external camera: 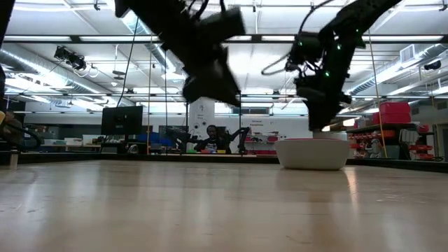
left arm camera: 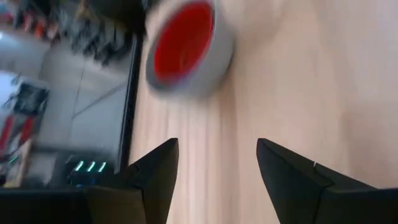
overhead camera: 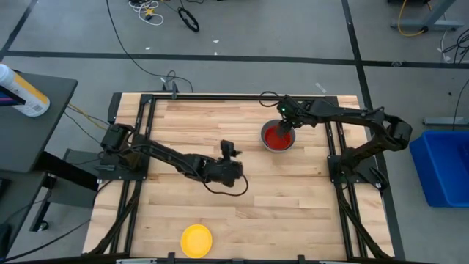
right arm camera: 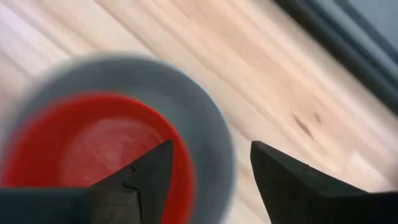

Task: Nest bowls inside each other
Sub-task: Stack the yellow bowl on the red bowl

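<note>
A red bowl [overhead camera: 278, 136] sits nested inside a grey bowl [overhead camera: 266, 141] on the table's right half, toward the far side. My right gripper [right arm camera: 211, 174] hangs open just over the far rim of this stack; one finger is above the red inside [right arm camera: 81, 149], the other outside the grey wall [right arm camera: 199, 130]. I see no touch. My left gripper [left arm camera: 217, 177] is open at mid-table, to the left of the stack and pointing at it [left arm camera: 183, 43], with nothing between its fingers. A yellow bowl [overhead camera: 196, 240] rests on its base near the front edge.
Black frame rails [overhead camera: 146, 132] run along the table's left and right sides. Bare wood lies between the stack and the yellow bowl. Off the table are a blue bin [overhead camera: 443, 169] on the right and a bottle [overhead camera: 22, 92] on the left. A person [external camera: 210, 136] sits far behind.
</note>
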{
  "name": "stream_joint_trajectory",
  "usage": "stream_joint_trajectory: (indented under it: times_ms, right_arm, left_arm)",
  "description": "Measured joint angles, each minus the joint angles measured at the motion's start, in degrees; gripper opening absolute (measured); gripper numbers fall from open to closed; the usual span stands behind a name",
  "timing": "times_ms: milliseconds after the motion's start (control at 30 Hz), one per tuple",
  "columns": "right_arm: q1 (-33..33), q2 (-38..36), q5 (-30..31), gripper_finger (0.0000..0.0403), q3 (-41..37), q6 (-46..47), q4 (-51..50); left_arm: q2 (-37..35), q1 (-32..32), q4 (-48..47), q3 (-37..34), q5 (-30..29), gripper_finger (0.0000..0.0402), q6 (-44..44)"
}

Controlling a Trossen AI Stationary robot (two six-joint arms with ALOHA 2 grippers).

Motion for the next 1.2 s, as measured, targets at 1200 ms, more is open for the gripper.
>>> stream_joint_trajectory:
  times_ms: [1200]
  right_arm:
    - [38.83, -0.04, 3.55, 0.0203, 10.40, 16.31, 6.62]
  left_arm:
    - [-8.83, -31.93, -24.74, -1.95, 29.15, 0.0224, -51.46]
